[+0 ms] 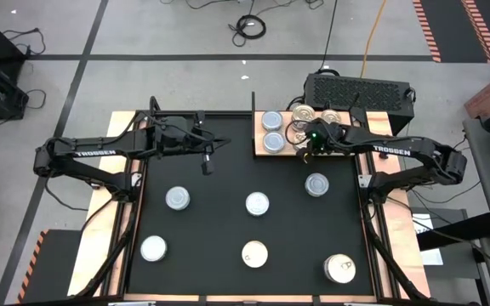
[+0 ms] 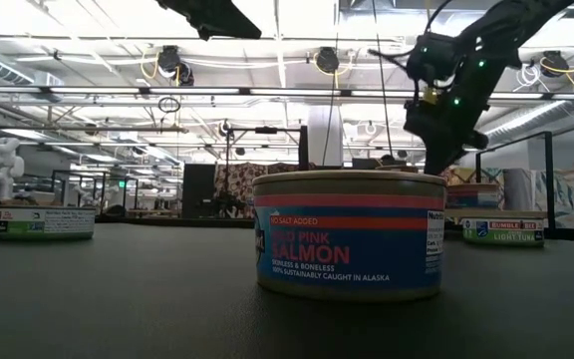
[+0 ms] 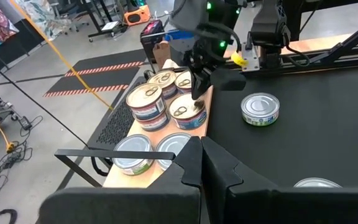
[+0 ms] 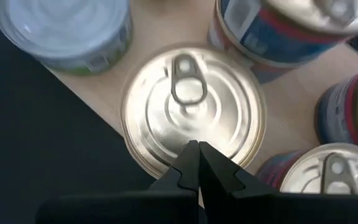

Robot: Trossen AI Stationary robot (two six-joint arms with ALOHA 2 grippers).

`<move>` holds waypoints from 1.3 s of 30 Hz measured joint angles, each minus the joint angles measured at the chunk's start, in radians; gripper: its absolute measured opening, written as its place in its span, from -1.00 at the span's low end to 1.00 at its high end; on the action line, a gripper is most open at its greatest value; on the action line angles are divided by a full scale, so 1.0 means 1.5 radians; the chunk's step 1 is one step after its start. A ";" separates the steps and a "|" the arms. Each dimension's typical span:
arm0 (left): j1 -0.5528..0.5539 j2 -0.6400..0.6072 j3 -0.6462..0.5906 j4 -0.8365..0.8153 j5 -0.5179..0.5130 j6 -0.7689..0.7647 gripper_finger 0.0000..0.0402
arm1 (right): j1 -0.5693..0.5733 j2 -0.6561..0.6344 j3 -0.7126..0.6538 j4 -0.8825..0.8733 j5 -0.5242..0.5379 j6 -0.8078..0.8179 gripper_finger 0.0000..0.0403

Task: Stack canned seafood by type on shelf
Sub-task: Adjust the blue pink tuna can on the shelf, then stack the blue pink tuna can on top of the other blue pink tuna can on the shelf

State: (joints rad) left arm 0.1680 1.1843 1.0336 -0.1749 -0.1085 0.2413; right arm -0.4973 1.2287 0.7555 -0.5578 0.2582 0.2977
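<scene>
The light wooden shelf (image 1: pixel 289 151) lies at the mat's far right edge. On it stand two silvery-topped tins (image 1: pixel 272 132) and several gold pull-tab tins (image 1: pixel 313 116), some of them stacked (image 3: pixel 146 102). My right gripper (image 4: pixel 197 157) is shut and slants down over the rim of one gold pull-tab tin (image 4: pixel 191 106) at the shelf's near edge. It also shows in the left wrist view (image 3: pixel 197 93). My left gripper (image 1: pixel 207 166) is shut, holds nothing, and hangs high over the mat's far left part. Several more tins (image 1: pixel 257 203) stand loose on the black mat. My right gripper's shut fingertips (image 4: pixel 189 154) stand over the near rim (image 4: pixel 160 163) of the gold pull-tab tin, coming from above at a slant. I cannot tell whether they touch it. The tin stands flat on the shelf.
A black vented box (image 1: pixel 356 89) sits just beyond the shelf, and a thin black post (image 1: pixel 253 106) stands at the shelf's left corner. A salmon tin (image 2: pixel 347 234) stands close to the low camera. Bare mat (image 1: pixel 211 229) lies between the loose tins.
</scene>
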 joint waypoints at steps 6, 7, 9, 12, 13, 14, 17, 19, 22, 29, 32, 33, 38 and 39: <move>0.000 0.000 0.000 0.001 0.000 0.000 -1.00 | 0.000 -0.050 0.000 0.010 -0.001 0.000 -1.00; 0.000 0.000 0.000 0.003 0.000 0.000 -1.00 | 0.000 -0.059 0.000 0.012 -0.001 -0.002 -1.00; 0.000 0.000 0.000 0.008 0.000 0.000 -1.00 | 0.000 -0.082 0.001 0.016 -0.001 -0.003 -1.00; 0.000 0.000 0.000 0.008 0.000 0.000 -1.00 | 0.000 -0.117 0.001 0.015 -0.002 -0.003 -1.00; 0.000 0.000 0.000 0.008 0.000 0.000 -1.00 | 0.000 -0.128 0.001 0.014 -0.002 -0.002 -1.00; 0.000 0.000 0.000 0.008 0.000 0.000 -1.00 | 0.000 -0.139 0.001 0.013 -0.002 0.002 -1.00; 0.000 0.001 0.000 0.009 0.000 0.000 -1.00 | 0.000 -0.167 0.002 0.002 -0.002 0.013 -1.00; 0.000 0.005 0.000 0.015 0.000 0.000 -1.00 | 0.000 -0.180 0.002 -0.007 -0.002 0.019 -1.00; 0.000 0.010 0.000 0.021 0.000 -0.001 -1.00 | 0.001 -0.192 0.002 -0.016 -0.002 0.024 -1.00; -0.003 0.039 0.001 0.007 0.002 -0.014 -0.97 | 0.003 -0.192 0.002 -0.016 -0.052 0.028 -1.00; -0.012 0.049 0.001 -0.021 0.013 -0.024 -0.94 | 0.020 -0.192 0.003 -0.015 -0.068 0.028 -1.00; -0.018 0.050 0.001 -0.038 0.020 -0.031 -0.94 | 0.031 -0.193 0.003 -0.015 -0.069 0.033 -1.00; -0.080 0.050 0.000 -0.104 0.017 -0.037 -0.93 | 0.103 -0.194 0.003 0.004 -0.070 0.058 -1.00; -0.097 0.050 0.000 -0.115 0.012 -0.046 -0.93 | 0.120 -0.194 0.003 0.012 -0.070 0.064 -1.00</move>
State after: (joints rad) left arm 0.0231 1.2593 1.0340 -0.3470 -0.0911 0.1729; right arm -0.3169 0.9371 0.7593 -0.5400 0.1538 0.3943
